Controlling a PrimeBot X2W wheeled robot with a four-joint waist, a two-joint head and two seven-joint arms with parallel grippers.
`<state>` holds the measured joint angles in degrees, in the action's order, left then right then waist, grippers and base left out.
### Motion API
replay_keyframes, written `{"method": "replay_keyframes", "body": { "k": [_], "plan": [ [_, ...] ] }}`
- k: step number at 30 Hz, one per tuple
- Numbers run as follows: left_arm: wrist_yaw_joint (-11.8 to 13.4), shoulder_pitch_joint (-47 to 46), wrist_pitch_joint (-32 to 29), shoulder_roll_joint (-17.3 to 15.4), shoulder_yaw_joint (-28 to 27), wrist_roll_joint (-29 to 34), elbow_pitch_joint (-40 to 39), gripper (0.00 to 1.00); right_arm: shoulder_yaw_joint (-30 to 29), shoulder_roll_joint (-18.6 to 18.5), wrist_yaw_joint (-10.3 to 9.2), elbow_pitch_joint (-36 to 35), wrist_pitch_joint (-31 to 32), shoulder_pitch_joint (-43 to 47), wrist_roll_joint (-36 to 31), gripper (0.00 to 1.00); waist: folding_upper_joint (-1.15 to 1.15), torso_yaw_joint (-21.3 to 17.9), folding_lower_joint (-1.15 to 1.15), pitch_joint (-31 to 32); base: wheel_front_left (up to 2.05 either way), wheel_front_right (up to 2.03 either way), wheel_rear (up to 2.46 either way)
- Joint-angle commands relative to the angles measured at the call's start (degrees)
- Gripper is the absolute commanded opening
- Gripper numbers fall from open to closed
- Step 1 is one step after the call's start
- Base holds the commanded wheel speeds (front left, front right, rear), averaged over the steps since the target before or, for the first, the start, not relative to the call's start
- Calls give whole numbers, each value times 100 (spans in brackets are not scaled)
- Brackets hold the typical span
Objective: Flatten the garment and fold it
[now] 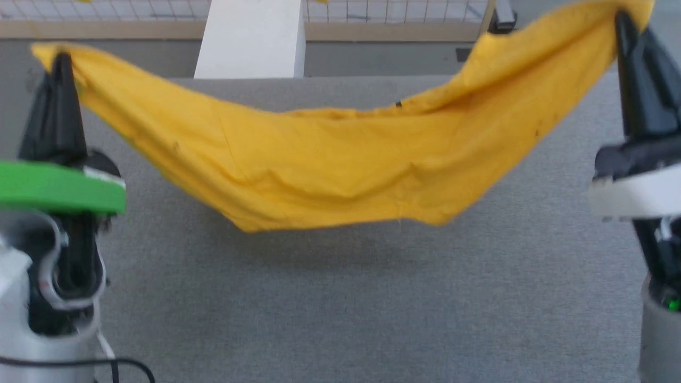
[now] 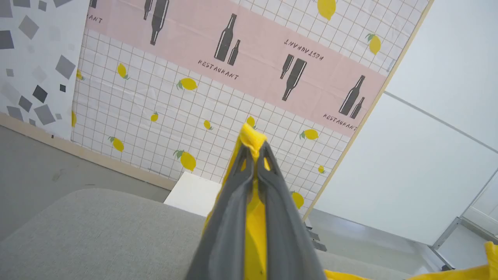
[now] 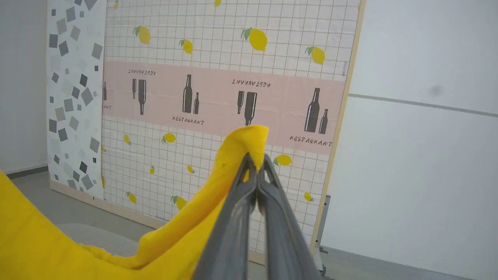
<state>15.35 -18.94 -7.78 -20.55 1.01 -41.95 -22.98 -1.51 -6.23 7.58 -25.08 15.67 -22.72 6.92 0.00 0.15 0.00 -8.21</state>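
Note:
The mustard-yellow garment (image 1: 340,154) hangs like a hammock above the grey table (image 1: 340,298), sagging in the middle; no print faces me. My left gripper (image 1: 63,61) is shut on its left end, and in the left wrist view yellow cloth (image 2: 253,138) sticks out past the pinched tips of that gripper (image 2: 255,149). My right gripper (image 1: 622,21) is shut on the garment's right end, which is raised higher. In the right wrist view a yellow fold (image 3: 249,142) bulges over the closed gripper (image 3: 256,159) and the cloth trails down to the left.
A white block (image 1: 252,37) stands beyond the table's far edge. Behind it is a wall panel (image 3: 218,77) with lemons and bottle prints. A black cable (image 1: 80,364) runs by my left arm's base.

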Motion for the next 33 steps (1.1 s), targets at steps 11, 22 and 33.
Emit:
{"method": "replay_keyframes", "body": {
  "k": [11, 22, 33],
  "plan": [
    [140, -2271, -926, -186, 321, -224, 416, 0, 439, -246, -9, 192, 822, -1955, 764, 0, 0, -271, 0, 417, 0, 0, 0],
    [382, -3263, -1780, -320, 566, -319, 909, 0, 170, 22, -9, 696, 1719, -2746, 1233, 0, 0, -387, 0, 85, 0, 0, 0],
    [490, -5529, -1496, -316, 670, 221, 2854, 0, -375, 317, -9, 3368, 951, -5305, 366, 0, 0, -728, 0, -1256, 0, 0, 0]
  ]
}}
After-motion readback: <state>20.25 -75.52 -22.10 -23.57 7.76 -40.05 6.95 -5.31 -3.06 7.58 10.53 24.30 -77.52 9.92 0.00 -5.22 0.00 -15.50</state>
